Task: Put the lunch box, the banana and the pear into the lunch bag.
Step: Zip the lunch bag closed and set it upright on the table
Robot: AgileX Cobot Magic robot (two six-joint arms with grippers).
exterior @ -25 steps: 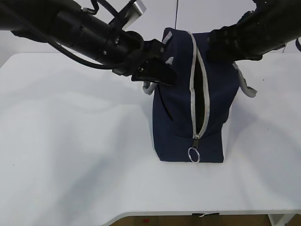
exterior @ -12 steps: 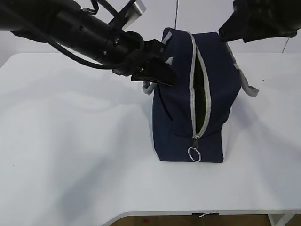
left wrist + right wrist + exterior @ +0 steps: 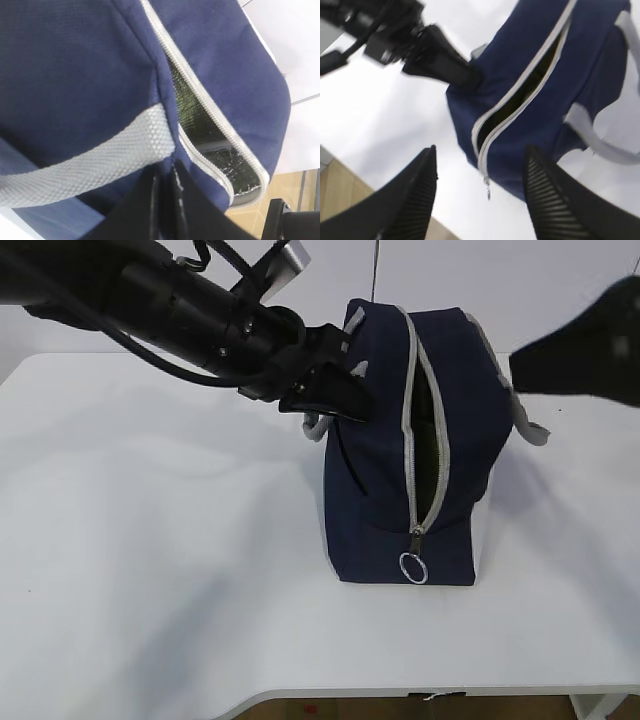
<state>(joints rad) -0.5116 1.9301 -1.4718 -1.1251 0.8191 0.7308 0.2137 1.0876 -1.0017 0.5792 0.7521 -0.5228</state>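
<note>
Two arms frame the lunch bag [image 3: 410,450] from my exterior view: it stands upright on the white table [image 3: 160,570], right of centre, its grey zipper [image 3: 425,420] parted along the top and front, the ring pull [image 3: 413,567] hanging low near the base. My left gripper [image 3: 335,395] presses against the bag's left upper side, fingers together, by the grey webbing handle [image 3: 318,427] there. My right arm [image 3: 585,350] shows only as a blurred dark shape at the right edge, apart from the bag.

From the left wrist view, I see the navy fabric close up, a grey handle strap [image 3: 85,160] crossing it, and my left gripper [image 3: 165,200] pinched shut on the bag's fabric just under that strap. The open zipper shows a dark olive-green lining [image 3: 215,150] inside.

From the right wrist view, my right gripper [image 3: 480,195] hangs to the right of the bag [image 3: 530,100] with its ribbed fingers [image 3: 415,200] spread wide and nothing between them. The slit of the zipper is dark; I cannot tell what lies inside.
</note>
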